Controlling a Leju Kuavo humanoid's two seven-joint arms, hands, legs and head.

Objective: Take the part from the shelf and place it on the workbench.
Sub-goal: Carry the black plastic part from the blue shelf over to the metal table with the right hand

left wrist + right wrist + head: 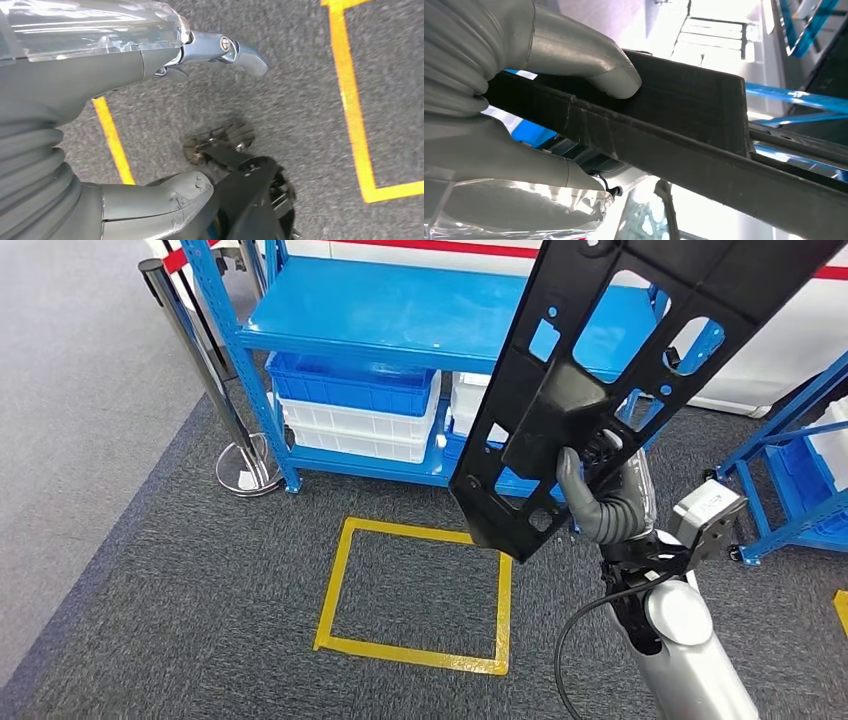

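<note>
Right hand point(605, 502) gripping flat black perforated part point(610, 360), speckled grey carpet point(200, 590)

The head view looks forward and down from high up at the blue shelf point(400, 310) and the yellow floor square point(415, 595) before it (which the left wrist view shares, close above the carpet). The right wrist view sits tight behind its robot hand point(499, 100), facing the shelf.
</note>
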